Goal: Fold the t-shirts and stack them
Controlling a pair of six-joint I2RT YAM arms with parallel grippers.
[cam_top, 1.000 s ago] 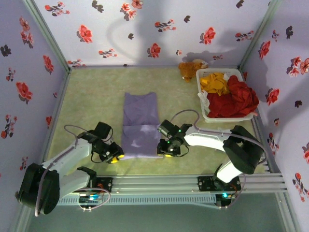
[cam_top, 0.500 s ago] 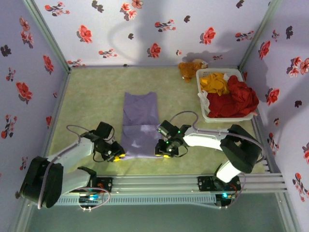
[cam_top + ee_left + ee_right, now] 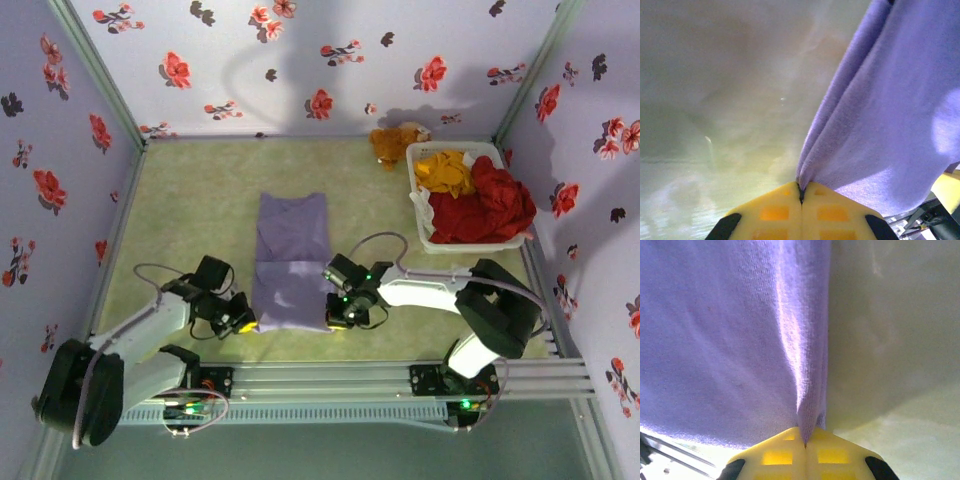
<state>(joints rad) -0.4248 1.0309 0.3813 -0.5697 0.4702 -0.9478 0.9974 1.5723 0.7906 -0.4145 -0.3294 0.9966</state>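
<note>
Grips the purple t-shirt (image 3: 290, 262) at both near corners. Pinches the 7 o'clock corner in the left end effector (image 3: 243, 322), jaws pressed together on a ridge of cloth (image 3: 880, 125), and the 5 o'clock corner the same way in the right end effector (image 3: 335, 318). Lies flat on the green surface (image 3: 190, 200), long axis running 6 to 12, the free far hem at 12 o'clock from both grips and about equally near either arm. Calls, by the look of it, for carrying the near hem toward 12. Leaves a red t-shirt (image 3: 480, 210) and a yellow t-shirt (image 3: 445, 172) heaped in the white basket (image 3: 470, 244) at 2 o'clock. Shows pale patches on the near half, too blurred to read as lettering; no brand legible.
</note>
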